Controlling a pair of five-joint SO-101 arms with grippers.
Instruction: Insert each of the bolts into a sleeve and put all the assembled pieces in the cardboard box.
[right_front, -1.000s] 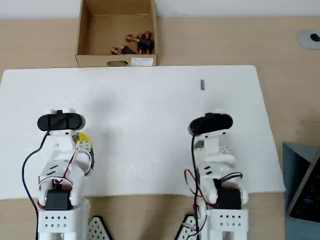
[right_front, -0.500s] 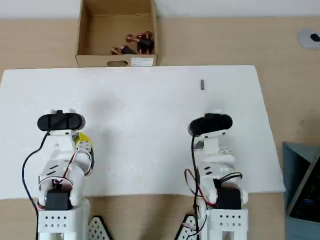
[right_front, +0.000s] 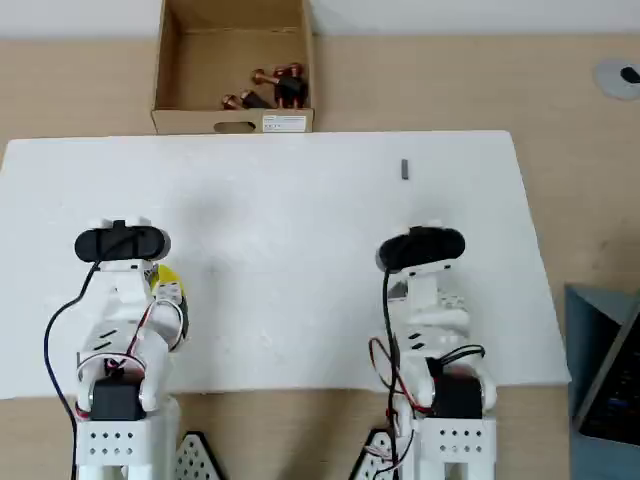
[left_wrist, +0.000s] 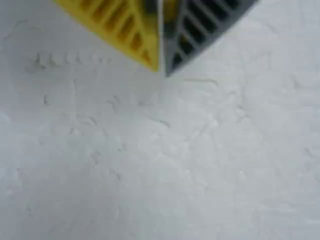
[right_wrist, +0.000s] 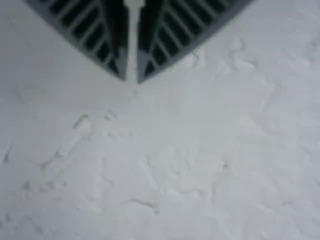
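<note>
The cardboard box (right_front: 180, 60) stands beyond the far edge of the white foam sheet (right_front: 280, 230). Inside it lie several copper bolts pushed into dark sleeves (right_front: 275, 88). One small dark sleeve (right_front: 405, 169) lies alone on the sheet, ahead of the arm on the right. Both arms are folded back at the near edge. My left gripper (left_wrist: 161, 69), one finger yellow and one grey, is shut just above the foam with nothing in it. My right gripper (right_wrist: 131, 76), grey-fingered, is also shut and holds nothing.
A grey device (right_front: 605, 375) sits at the right edge of the wooden table, and a round grey disc (right_front: 618, 78) lies at the far right. The foam sheet is dented and scratched.
</note>
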